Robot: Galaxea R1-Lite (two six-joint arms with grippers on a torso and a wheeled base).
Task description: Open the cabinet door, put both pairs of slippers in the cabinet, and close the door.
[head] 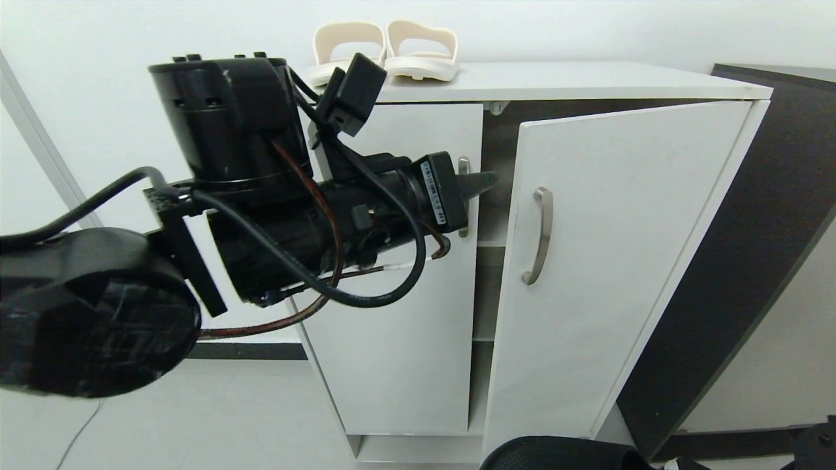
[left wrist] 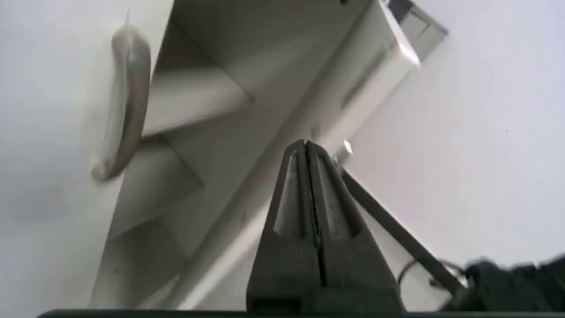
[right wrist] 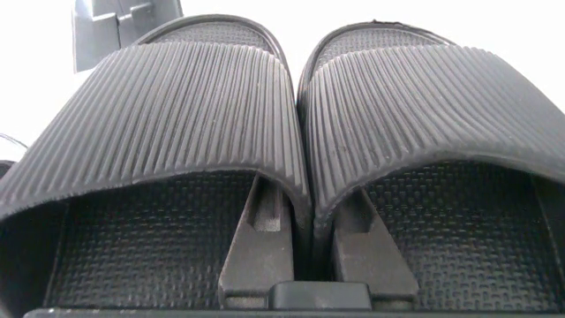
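the cabinet [head: 588, 81], mid frame, is being blocked by its partly open door [head: 607, 261], so the dark slippers [right wrist: 300, 115] could be knocked loose. cream slippers [head: 385, 49] are sitting on top, upper middle. the dark pair is being pinched by the right gripper [right wrist: 307, 199]; the left gripper [head: 486, 181] is being held clenched, empty.

Bulky black left arm [head: 261, 183], looping black and brown cables [head: 366, 301], white label [head: 432, 192], tapered black jaws

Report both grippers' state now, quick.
Left gripper: shut, holding nothing.
Right gripper: shut on the black slippers, one finger inside each.
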